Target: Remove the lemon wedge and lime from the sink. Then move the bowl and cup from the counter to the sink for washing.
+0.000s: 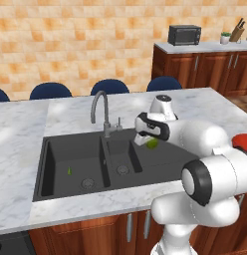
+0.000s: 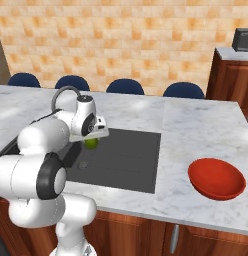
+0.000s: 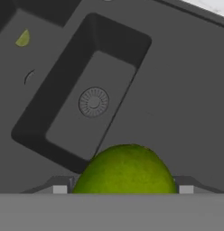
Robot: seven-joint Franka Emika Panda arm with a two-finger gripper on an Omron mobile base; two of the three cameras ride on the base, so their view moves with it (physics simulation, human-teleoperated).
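Note:
My gripper (image 1: 149, 140) is shut on the lime (image 1: 152, 143), a round yellow-green ball, and holds it in the air over the right part of the dark sink (image 1: 61, 149). In the hand view the lime (image 3: 126, 169) sits between the fingertips (image 3: 59, 187), above the small basin and drainboard (image 3: 177, 90). The lemon wedge (image 1: 69, 171), a tiny green sliver, lies on the floor of the large left basin. The red bowl (image 2: 216, 178) rests on the marble counter (image 2: 196, 130) to the right of the sink (image 2: 131, 160). The cup is out of view.
A curved grey faucet (image 1: 100, 112) rises behind the divider between the basins. Blue chair backs (image 1: 110, 86) line the far edge of the island. A far counter carries a microwave (image 1: 184, 35).

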